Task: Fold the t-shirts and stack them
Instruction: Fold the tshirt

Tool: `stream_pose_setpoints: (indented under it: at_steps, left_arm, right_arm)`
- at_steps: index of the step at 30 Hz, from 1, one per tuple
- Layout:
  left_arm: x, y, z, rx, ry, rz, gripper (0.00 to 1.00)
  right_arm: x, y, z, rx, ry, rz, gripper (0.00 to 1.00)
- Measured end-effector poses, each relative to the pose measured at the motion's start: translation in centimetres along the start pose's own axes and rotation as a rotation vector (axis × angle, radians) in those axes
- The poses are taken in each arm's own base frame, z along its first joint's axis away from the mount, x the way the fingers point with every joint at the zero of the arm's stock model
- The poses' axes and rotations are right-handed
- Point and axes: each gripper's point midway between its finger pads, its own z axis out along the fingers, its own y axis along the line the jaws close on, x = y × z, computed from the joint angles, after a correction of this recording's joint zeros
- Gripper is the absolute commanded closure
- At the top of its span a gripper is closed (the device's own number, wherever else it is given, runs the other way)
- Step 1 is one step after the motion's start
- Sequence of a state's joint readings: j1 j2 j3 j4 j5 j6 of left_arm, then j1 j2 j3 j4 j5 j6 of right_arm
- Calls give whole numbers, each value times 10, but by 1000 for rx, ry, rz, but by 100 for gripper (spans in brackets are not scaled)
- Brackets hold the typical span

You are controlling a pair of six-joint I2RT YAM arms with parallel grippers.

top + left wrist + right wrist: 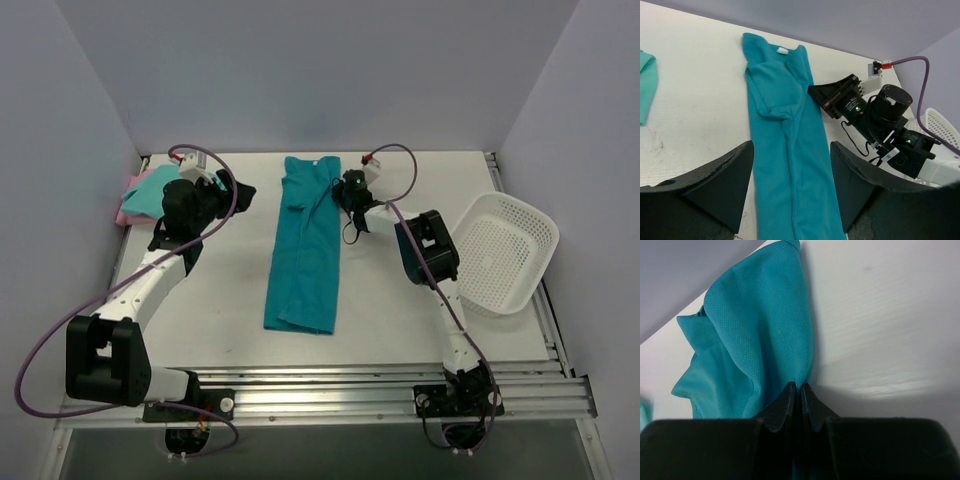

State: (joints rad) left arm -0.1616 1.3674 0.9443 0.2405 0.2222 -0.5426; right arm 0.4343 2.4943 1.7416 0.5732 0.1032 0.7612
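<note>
Robot lab cell, white bench (pixel 400 310) stood inside plain panels (pixel 320 70), left arm (pixel 150 280) and right arm (pixel 428 245) bolted to aluminium rails (pixel 330 395)

**Camera set-up, three views**

Top external: high, behind the arm bases, looking down on the whole surface (pixel 220 300). Left wrist: raised, facing right across the surface; own fingers (pixel 715 185) frame the bottom, the right hand (pixel 816 93) at mid-distance. Right wrist: very close to the cloth, own fingertips (pixel 787 400) at the bottom edge. All three share the teal t-shirt (pixel 305 245).
</note>
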Motion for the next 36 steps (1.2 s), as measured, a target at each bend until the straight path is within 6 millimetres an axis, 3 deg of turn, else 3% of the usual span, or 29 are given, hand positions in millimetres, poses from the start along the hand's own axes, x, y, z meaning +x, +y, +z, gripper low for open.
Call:
stream_pose_setpoints:
  at_steps: [3,5,13,20,21,22,23,24,25,26,32,36]
  left_arm:
    - [4,1,2,1,9,-6,30]
    - [6,1,3,5,17,-8,30]
    - [7,-2,4,22,21,-28,31]
    - [7,-3,5,32,17,-29,31]
    - [7,-3,5,33,16,-29,31]
    - [7,-3,5,33,16,-29,31]
    - [7,-3,5,33,17,-29,32]
    - [7,-3,5,34,16,-28,32]
    - [8,-3,5,34,16,-29,32]
    - [8,-3,5,35,16,-28,32]
    - [11,-7,5,60,18,-56,35]
    - [28,-4,3,47,42,-105,34]
  right_arm:
    - [-16,-23,-5,71,-38,13,100]
    - [-18,-26,-7,86,-46,14,100]
    - [-11,-17,-8,50,-18,14,100]
    - [-4,6,13,-34,3,0,100]
    - [-3,10,14,-43,7,-8,95]
    - [-2,11,16,-49,12,-16,70]
    - [-2,15,17,-60,14,-14,50]
    - [-5,21,17,-77,10,-15,37]
    - [-8,27,16,-89,1,-25,13]
    - [-10,29,15,-93,1,-32,6]
    - [-7,32,-8,-110,42,-86,0]
    - [3,8,-62,-43,118,-117,1]
